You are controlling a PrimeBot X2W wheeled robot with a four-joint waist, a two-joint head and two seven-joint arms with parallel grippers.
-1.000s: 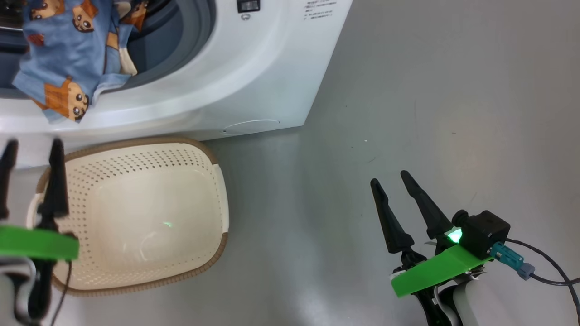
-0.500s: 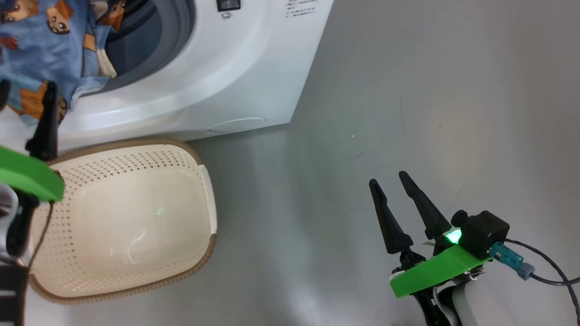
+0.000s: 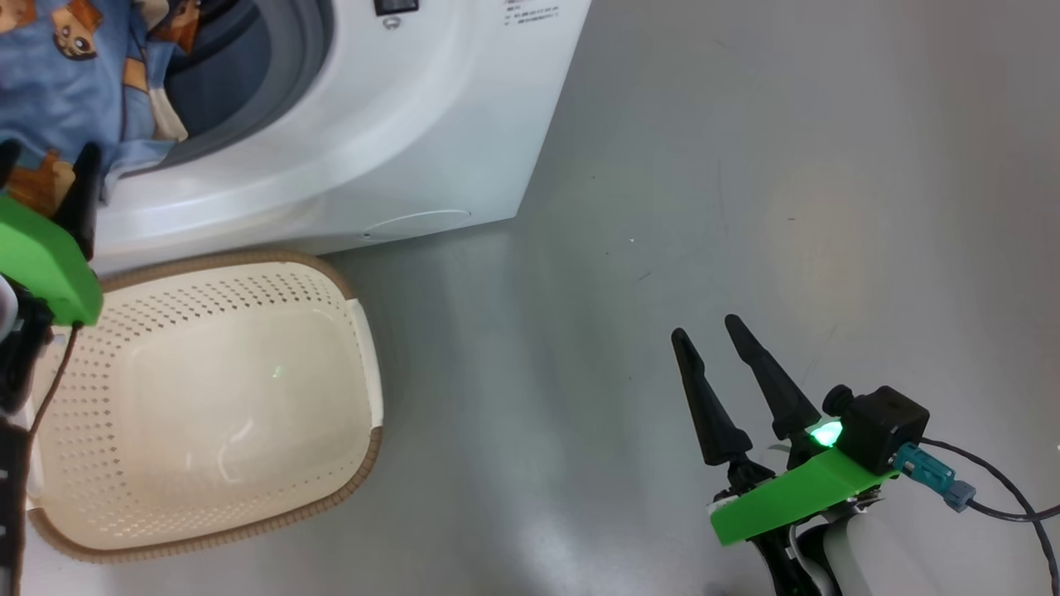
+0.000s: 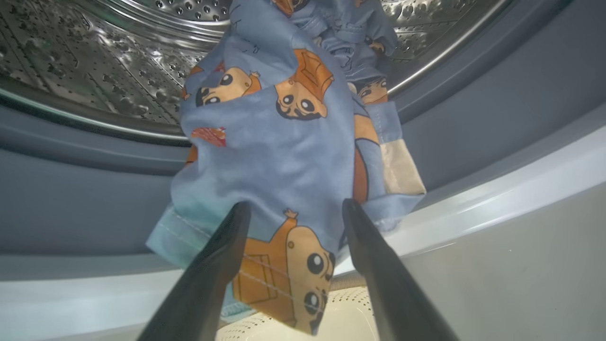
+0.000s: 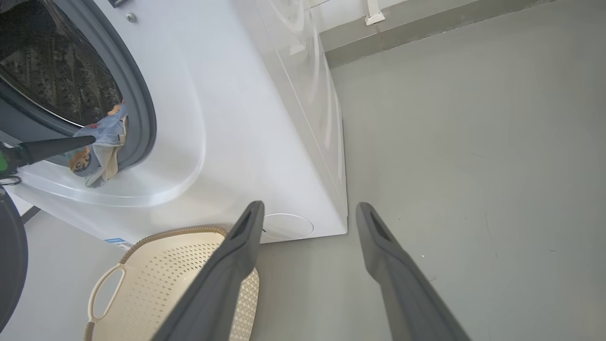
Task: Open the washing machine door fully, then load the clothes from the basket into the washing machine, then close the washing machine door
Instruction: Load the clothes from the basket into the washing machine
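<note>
The clothes (image 3: 58, 91), light blue with orange cartoon prints, hang half out of the washing machine (image 3: 397, 149) over the lower lip of its opening. My left gripper (image 3: 45, 161) is at that lip, open. In the left wrist view its fingertips (image 4: 236, 215) stand on either side of the hanging hem of the clothes (image 4: 284, 151), with the steel drum (image 4: 94, 57) behind. The cream basket (image 3: 224, 261) on the floor below holds nothing. My right gripper (image 3: 716, 331) hovers open over bare floor to the right. A dark curved edge of the washing machine door (image 5: 7, 265) shows at the right wrist view's lower left.
The grey-blue gasket (image 4: 473, 118) rings the opening. Grey floor (image 3: 745, 165) stretches to the right of the machine, and a wall base (image 5: 426, 28) runs behind it. A cable (image 3: 994, 497) trails from my right wrist.
The camera has shifted, sliding the scene left and up. My left gripper has moved from over the basket's left end to the hanging clothes. The right gripper has not moved.
</note>
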